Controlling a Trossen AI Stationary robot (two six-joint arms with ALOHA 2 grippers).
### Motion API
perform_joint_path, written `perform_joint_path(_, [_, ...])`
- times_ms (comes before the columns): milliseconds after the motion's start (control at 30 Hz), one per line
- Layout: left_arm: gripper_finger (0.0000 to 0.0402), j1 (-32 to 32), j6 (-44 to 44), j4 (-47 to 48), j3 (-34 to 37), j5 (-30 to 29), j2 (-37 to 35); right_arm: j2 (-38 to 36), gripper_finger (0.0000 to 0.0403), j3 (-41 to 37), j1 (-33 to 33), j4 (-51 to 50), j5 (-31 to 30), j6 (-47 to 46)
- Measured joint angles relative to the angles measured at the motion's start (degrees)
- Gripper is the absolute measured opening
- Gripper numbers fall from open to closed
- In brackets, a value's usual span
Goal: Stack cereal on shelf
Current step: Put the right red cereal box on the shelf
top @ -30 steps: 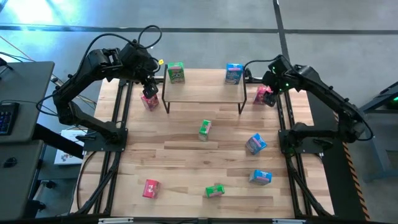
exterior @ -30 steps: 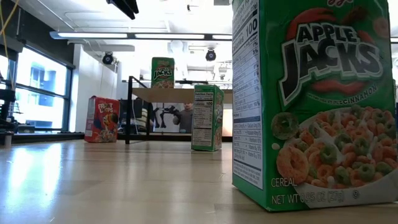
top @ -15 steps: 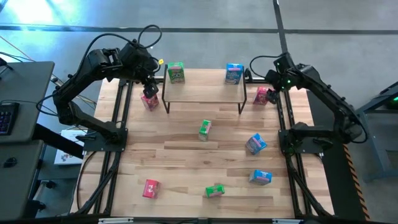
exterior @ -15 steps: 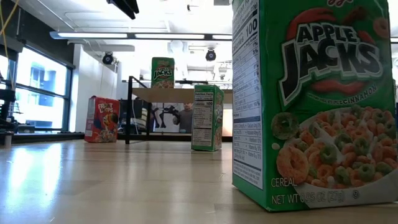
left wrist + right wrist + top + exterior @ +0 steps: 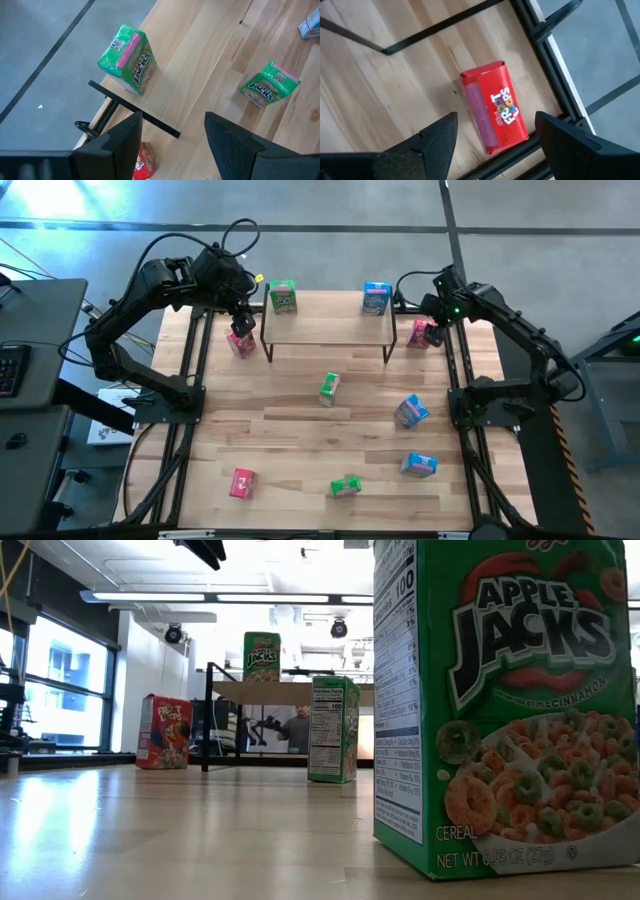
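The shelf (image 5: pixel 328 328) stands at the table's far side with a green box (image 5: pixel 283 296) and a blue box (image 5: pixel 376 297) upright on its top board. My left gripper (image 5: pixel 240 320) hangs open over a red box (image 5: pixel 240 342) beside the shelf's left legs; that box (image 5: pixel 145 161) shows far below, between my fingers. My right gripper (image 5: pixel 436 312) hangs open over a red Froot Loops box (image 5: pixel 495 120) (image 5: pixel 423 333) standing upright on the table right of the shelf. Neither gripper touches a box.
Loose on the table are a green box (image 5: pixel 330 388), two blue boxes (image 5: pixel 411 410) (image 5: pixel 419 465), another green one (image 5: pixel 345 487) close to the low camera (image 5: pixel 500 710), and a red one (image 5: pixel 243 482). Black frame rails (image 5: pixel 190 370) run along both table sides.
My right gripper has come down and shifted slightly sideways over the red box, staying open. That box has stayed upright on the table. My left arm has kept still.
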State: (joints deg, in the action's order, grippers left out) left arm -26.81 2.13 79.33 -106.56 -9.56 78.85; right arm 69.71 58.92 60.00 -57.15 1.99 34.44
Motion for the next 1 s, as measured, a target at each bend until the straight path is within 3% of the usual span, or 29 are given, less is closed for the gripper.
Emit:
perform_joint_path(767, [0.0207, 0.0, 0.0, 0.0, 0.0, 0.0, 0.0, 0.9, 0.0259, 0.0, -0.5, -1.0, 0.5, 9.1])
perform_joint_path(1000, [0.0207, 0.0, 0.0, 0.0, 0.0, 0.0, 0.0, 4.5, 0.0259, 0.0, -0.5, 0.0, -1.6, 8.8])
